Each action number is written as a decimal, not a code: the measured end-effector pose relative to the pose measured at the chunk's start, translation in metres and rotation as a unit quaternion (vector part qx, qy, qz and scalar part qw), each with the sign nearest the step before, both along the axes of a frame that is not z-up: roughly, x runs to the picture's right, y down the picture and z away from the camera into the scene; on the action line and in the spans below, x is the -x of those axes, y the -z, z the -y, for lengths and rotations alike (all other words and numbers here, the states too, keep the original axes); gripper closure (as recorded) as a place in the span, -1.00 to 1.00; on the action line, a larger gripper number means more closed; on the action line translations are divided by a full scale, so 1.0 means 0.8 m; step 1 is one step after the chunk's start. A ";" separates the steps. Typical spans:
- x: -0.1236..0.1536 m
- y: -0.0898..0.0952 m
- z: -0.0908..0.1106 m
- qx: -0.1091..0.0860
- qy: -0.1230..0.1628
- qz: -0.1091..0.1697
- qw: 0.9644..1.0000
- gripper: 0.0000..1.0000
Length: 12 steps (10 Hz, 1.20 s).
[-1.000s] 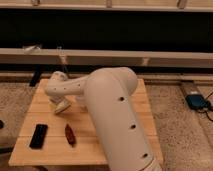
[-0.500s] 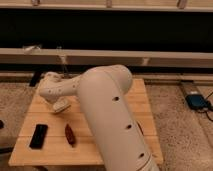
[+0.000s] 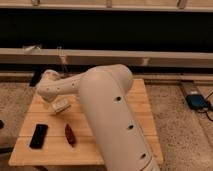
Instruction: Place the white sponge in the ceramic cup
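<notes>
The gripper hung just under the bent wrist, low over the wooden table, toward the table's far corner on the left of the view. It stood well open, but we could not tell whether it had hold of anything. A pale, blocky shape sat right at its tip. It might have been the white sponge or simply part of the gripper itself, and we could not settle which. We found no other whitish block on the bare parts of the table. We could not make out the ceramic cup either; if it stood on the table, the arm covered it.

We judged the step in hand to be either the grasp of the sponge or the very start of carrying it. The next move would call for a sure hold, a lift clear of the table top, a pass to a spot above the cup's rim, and a release only once the sponge was centred over the opening.

The arm filled the middle of the view. Its thick link rose from the lower right, sloped up and leftward, then narrowed into a forearm that ended in a rounded wrist turned down at the table. Nearer the front edge lay a flat black object and, apart from it, a dark red object. A blue device lay on the floor to the right.
</notes>
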<state>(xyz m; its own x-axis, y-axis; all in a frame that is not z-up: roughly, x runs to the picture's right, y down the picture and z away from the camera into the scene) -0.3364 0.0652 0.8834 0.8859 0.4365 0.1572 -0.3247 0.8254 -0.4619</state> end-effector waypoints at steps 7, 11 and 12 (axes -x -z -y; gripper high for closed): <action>-0.037 -0.007 -0.039 0.040 0.046 0.007 0.998 -0.52; -0.036 -0.022 -0.049 0.018 0.048 -0.015 0.999 -0.52; -0.040 -0.024 -0.046 0.011 0.044 -0.021 0.999 -0.52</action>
<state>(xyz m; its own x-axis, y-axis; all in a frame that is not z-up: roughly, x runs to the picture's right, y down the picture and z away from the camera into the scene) -0.3047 0.1022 0.9022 0.9264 0.3599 0.1110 -0.2707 0.8411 -0.4682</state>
